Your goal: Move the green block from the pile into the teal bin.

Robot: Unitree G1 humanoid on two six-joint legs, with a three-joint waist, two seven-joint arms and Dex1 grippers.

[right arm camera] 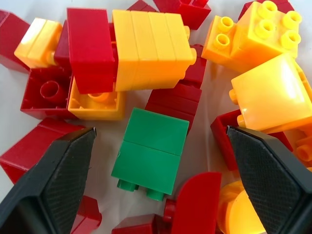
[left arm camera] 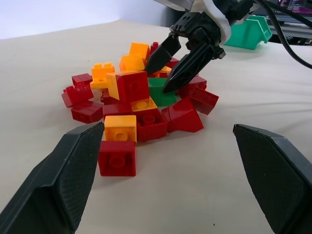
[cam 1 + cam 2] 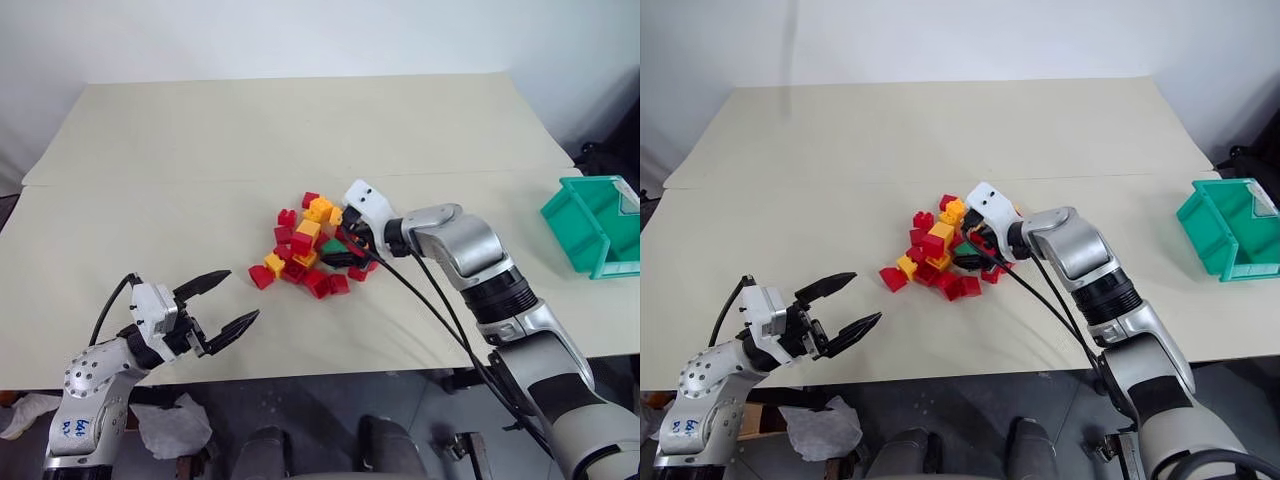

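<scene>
the right gripper [image 2: 175, 66] hangs over the pile [image 3: 305, 245] near the middle of the cream table [image 3: 200, 150], its 2 black fingers spread wide and pointing down into the bricks. nothing is held between them. in the right wrist view the green block [image 1: 150, 152] lies directly between the 2 fingertips [image 1: 53, 170], flat on its side on the table with its studs pointing toward the bottom of the picture, and neither fingertip touches it. red bricks [image 1: 87, 48] and yellow-orange bricks [image 1: 151, 48] crowd round it on every side; 1 dark red brick lies just past its far edge.

in the left wrist view the green block sits low in the heap, partly hidden behind a red brick and a yellow one, with the right gripper's fingertips just above it.

the left gripper [image 3: 228, 304] hovers near the table's front edge on the robot's left, well apart from the pile, its fingers wide open and empty, pointing toward the bricks.

the teal bin [image 3: 598, 225] stands at the table's right edge, well apart from the pile, a white label showing on it.
</scene>
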